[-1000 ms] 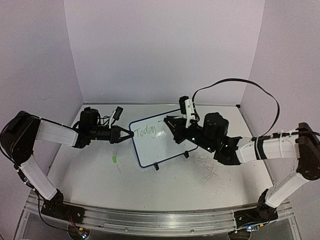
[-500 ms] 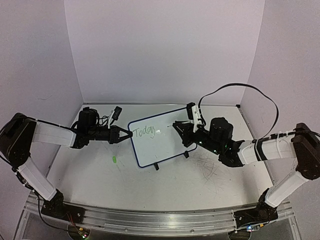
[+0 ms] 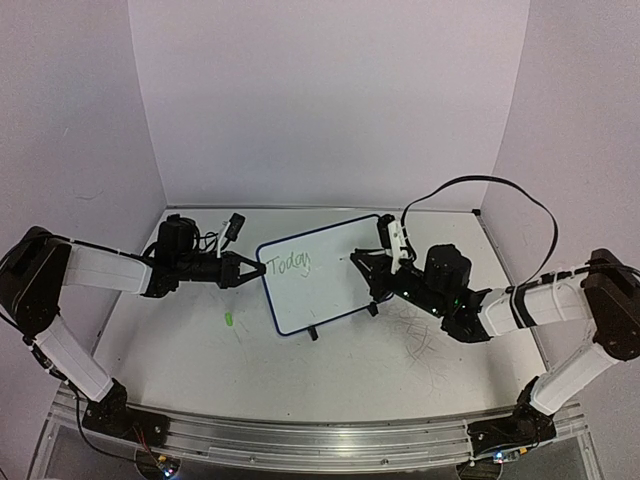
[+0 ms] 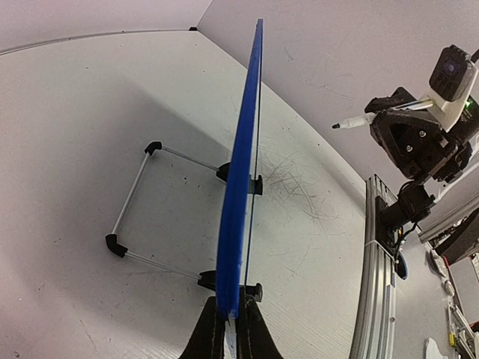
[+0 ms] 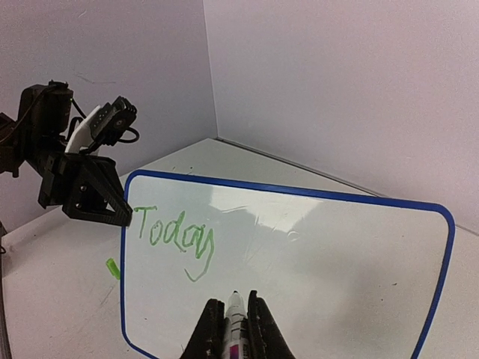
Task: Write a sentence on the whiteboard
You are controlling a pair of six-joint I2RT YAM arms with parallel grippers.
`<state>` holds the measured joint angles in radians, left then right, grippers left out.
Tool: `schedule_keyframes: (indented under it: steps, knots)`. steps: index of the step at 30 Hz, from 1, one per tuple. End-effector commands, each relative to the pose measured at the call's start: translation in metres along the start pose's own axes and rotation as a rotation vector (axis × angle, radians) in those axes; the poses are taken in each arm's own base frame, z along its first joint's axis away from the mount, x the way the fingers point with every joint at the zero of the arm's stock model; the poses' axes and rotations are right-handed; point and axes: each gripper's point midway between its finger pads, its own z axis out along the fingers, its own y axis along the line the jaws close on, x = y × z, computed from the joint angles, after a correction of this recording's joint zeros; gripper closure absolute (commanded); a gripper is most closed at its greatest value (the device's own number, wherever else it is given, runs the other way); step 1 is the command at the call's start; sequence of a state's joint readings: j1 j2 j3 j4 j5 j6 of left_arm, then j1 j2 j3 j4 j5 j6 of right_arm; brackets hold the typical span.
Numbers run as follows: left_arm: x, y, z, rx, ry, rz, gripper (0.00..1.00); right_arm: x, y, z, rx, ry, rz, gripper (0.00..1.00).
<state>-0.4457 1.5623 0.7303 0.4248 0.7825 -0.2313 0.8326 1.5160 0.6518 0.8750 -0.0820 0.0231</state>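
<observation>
Standing on black feet mid-tabletop, your whiteboard has a navy-blue frame, rounded corners, and only "Today" of the sentence, in green cursive at upper left. Your left pincer is clamped on its left edge. Your right pincer grips a marker, tip well away from the board face. A green cap lies front-left of the board; scribbles mark the tabletop to its right.

Grips the board by its near edge, left gripper closed tight on the blue frame. Looks straight along it, edge-on and upright. Left of it, wire stand with black feet on the table. Far right, well apart: right gripper holding a pen, tip toward the board.
</observation>
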Motion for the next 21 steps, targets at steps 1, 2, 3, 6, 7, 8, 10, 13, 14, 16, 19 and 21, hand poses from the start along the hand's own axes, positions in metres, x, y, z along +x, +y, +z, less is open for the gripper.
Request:
schedule_keyframes:
  steps: [1, 2, 3, 6, 7, 8, 10, 13, 14, 16, 19, 21]
  knots:
    - [-0.009, 0.002, -0.001, -0.036, -0.026, 0.087, 1.0, -0.035, 0.003, 0.002, 0.029, -0.063, -0.059, 1.0]
    - [-0.01, 0.002, -0.001, -0.041, -0.028, 0.093, 1.0, -0.035, 0.002, 0.004, 0.038, -0.05, -0.07, 1.0]
    - [-0.011, 0.003, -0.001, -0.045, -0.029, 0.099, 1.0, -0.035, 0.0, 0.006, 0.049, -0.039, -0.075, 1.0]
    - [-0.011, 0.005, 0.0, -0.052, -0.021, 0.109, 1.0, -0.038, -0.011, 0.008, 0.119, -0.037, -0.055, 1.0]
    - [-0.011, 0.006, 0.0, -0.056, -0.017, 0.113, 1.0, -0.04, -0.015, 0.008, 0.142, -0.037, -0.032, 1.0]
    - [-0.011, 0.007, 0.0, -0.06, -0.014, 0.115, 1.0, -0.042, -0.016, 0.01, 0.147, -0.035, -0.009, 1.0]
    - [-0.01, 0.007, 0.001, -0.064, -0.009, 0.119, 1.0, -0.042, -0.008, 0.016, 0.104, -0.013, -0.009, 1.0]
    - [-0.01, 0.007, 0.0, -0.066, -0.006, 0.124, 1.0, -0.039, 0.001, 0.029, 0.066, 0.023, -0.056, 1.0]
    - [-0.01, 0.007, 0.0, -0.069, -0.005, 0.126, 1.0, -0.036, 0.005, 0.034, 0.055, 0.035, -0.082, 1.0]
    - [-0.01, 0.007, 0.0, -0.074, -0.004, 0.131, 1.0, -0.04, 0.021, 0.042, 0.004, 0.033, -0.121, 1.0]
    - [-0.009, 0.006, 0.0, -0.077, 0.003, 0.133, 1.0, -0.042, 0.046, 0.051, -0.087, 0.021, -0.158, 1.0]
    - [-0.009, 0.004, 0.001, -0.076, 0.005, 0.138, 1.0, -0.039, 0.052, 0.055, -0.106, 0.024, -0.168, 1.0]
